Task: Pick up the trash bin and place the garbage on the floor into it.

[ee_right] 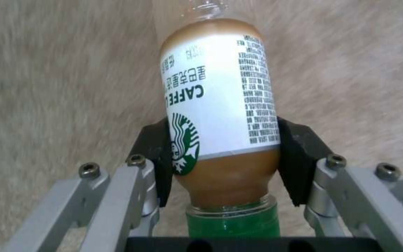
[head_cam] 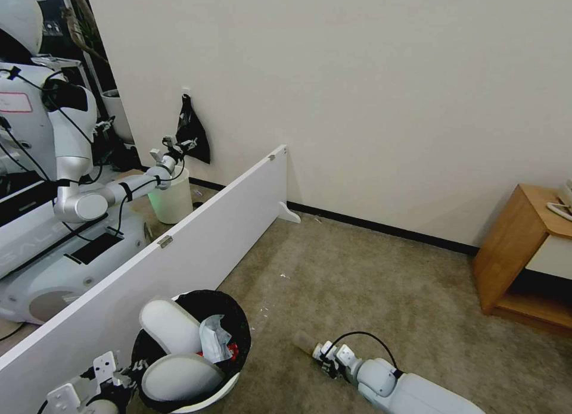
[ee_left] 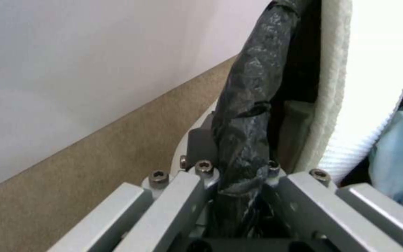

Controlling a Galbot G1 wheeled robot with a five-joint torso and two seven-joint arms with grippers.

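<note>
Right gripper (ee_right: 225, 154) clamping bottle (ee_right: 220, 105) near cap; left gripper (ee_left: 241, 175) pinching trash bin (head_cam: 235, 324) rim; bottle risking slipping, smooth body.

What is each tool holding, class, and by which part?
The left tool grips the trash bin by its bag-covered rim; the right tool clamps the bottle around its body near the green-capped end.

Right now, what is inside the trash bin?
In the trash bin: two white slippers, a pale blue mask and something red. Anything below them is covered.
</note>
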